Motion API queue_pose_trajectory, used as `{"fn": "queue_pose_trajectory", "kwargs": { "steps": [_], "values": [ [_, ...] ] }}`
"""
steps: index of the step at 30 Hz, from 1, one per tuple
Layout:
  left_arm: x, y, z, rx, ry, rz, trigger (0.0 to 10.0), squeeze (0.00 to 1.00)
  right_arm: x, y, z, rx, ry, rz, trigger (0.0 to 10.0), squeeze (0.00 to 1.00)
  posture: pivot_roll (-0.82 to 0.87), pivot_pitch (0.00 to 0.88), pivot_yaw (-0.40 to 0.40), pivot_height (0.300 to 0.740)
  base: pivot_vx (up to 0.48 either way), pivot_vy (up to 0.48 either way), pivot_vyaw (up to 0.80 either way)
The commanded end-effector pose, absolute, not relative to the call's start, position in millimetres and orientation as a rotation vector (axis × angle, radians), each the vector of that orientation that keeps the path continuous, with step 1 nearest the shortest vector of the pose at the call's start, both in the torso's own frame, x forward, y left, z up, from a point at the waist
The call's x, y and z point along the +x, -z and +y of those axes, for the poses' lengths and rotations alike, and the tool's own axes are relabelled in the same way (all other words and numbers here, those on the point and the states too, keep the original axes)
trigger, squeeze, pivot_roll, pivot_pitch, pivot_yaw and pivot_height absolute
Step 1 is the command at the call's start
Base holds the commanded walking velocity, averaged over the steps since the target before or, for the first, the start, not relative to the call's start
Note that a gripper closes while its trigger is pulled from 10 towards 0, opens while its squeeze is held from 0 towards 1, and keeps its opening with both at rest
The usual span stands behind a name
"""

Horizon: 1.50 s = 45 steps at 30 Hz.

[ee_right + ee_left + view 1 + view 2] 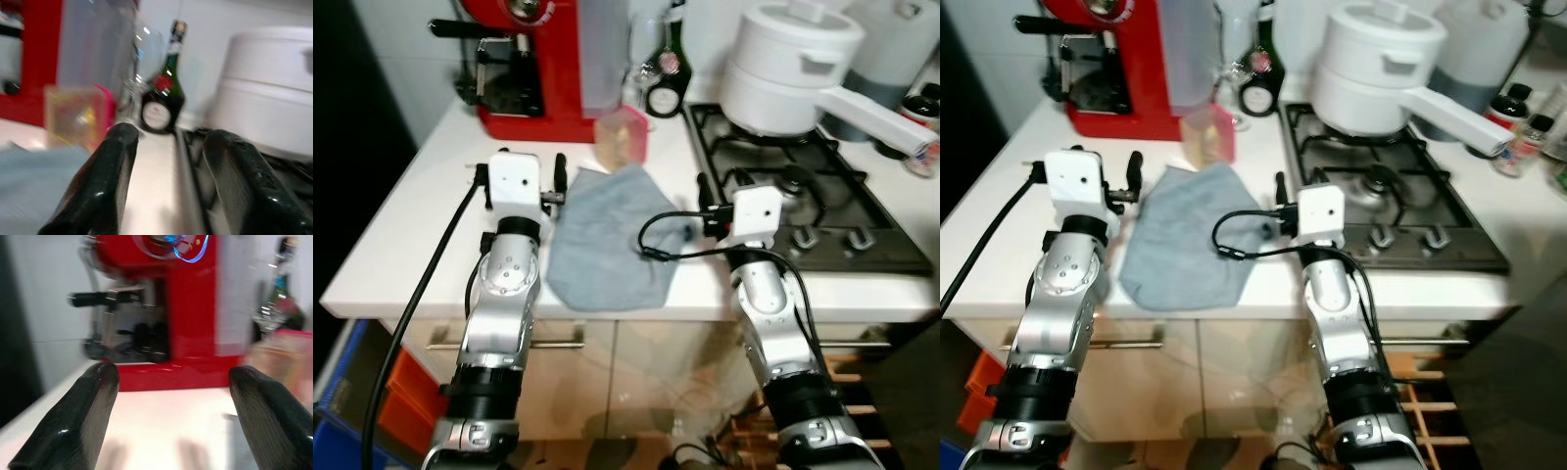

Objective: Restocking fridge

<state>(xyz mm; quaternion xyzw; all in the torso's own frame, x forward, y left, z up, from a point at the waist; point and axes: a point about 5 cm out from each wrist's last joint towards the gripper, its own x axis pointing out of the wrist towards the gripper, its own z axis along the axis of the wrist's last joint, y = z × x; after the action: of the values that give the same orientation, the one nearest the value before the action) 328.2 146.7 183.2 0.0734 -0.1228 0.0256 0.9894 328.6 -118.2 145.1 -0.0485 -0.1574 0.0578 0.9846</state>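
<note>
Pink container (pixel 625 134) on counter beyond grey cloth (pixel 607 240), between 2 open, empty hands, left hand (pixel 171 396), right hand (pixel 171 161)

Both arms raised forward, left end effector (pixel 168 416) open, right end effector (pixel 168 181) open

Silver arms (pixel 499 294), apparently black-cabled

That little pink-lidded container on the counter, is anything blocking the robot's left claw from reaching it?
Nothing visible blocks it. The left gripper is open over bare white counter; the container stands ahead, toward the robot's right, past the grey cloth and beside the red coffee machine.
</note>
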Motion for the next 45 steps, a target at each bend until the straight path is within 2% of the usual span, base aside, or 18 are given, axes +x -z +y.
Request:
{"fn": "queue_pose_trajectory", "kwargs": {
  "steps": [1, 5, 6, 7, 8, 20, 27, 33, 39, 45],
  "values": [
    [330, -185, 153, 0.160, -0.082, -0.248, 10.0, 0.00, 331, -151, -113, -0.082, -0.128, -0.345, 0.0, 0.00, -0.05, 0.000, -0.026, 0.740, 0.000, 0.480, 0.00],
    [333, -188, 152, 0.185, -0.083, -0.263, 10.0, 0.00, 333, -152, -114, -0.078, -0.113, -0.337, 0.0, 0.00, -0.05, 0.000, -0.025, 0.740, 0.000, 0.194, 0.00],
    [334, -188, 150, 0.190, -0.077, -0.259, 10.0, 0.00, 334, -151, -112, -0.079, -0.129, -0.325, 8.4, 0.00, -0.06, 0.000, -0.025, 0.740, 0.000, 0.000, 0.00],
    [334, -188, 150, 0.190, -0.077, -0.259, 10.0, 0.00, 334, -151, -112, -0.079, -0.129, -0.325, 8.4, 0.00, -0.06, 0.000, -0.025, 0.740, 0.000, 0.000, 0.00],
    [335, -186, 149, 0.182, -0.071, -0.252, 10.0, 0.00, 333, -151, -112, -0.088, -0.137, -0.329, 10.0, 0.00, -0.06, 0.000, -0.023, 0.740, 0.000, 0.000, 0.00],
    [333, -190, 140, 0.154, 0.029, -0.287, 10.0, 0.00, 336, -154, -120, -0.103, -0.089, -0.341, 10.0, 0.00, -0.06, 0.000, -0.024, 0.740, 0.000, 0.000, 0.00],
    [331, -194, 143, 0.167, -0.008, -0.313, 10.0, 0.00, 338, -158, -119, -0.099, -0.085, -0.350, 10.0, 0.00, -0.06, 0.000, -0.024, 0.740, 0.439, 0.000, 0.00],
    [331, -196, 150, 0.162, -0.071, -0.315, 10.0, 0.00, 343, -166, -118, -0.089, -0.087, -0.371, 10.0, 0.00, -0.05, 0.000, -0.025, 0.740, 0.305, 0.368, 0.00],
    [332, -202, 146, 0.179, -0.043, -0.340, 10.0, 0.00, 355, -186, -123, -0.076, -0.065, -0.426, 10.0, 0.00, -0.05, 0.000, -0.028, 0.740, 0.293, 0.380, 0.00],
    [331, -215, 137, 0.219, 0.004, -0.414, 10.0, 0.00, 369, -229, -134, -0.079, 0.051, -0.555, 10.0, 0.00, -0.04, 0.000, -0.029, 0.740, 0.239, 0.000, 0.00]
  ]
}}
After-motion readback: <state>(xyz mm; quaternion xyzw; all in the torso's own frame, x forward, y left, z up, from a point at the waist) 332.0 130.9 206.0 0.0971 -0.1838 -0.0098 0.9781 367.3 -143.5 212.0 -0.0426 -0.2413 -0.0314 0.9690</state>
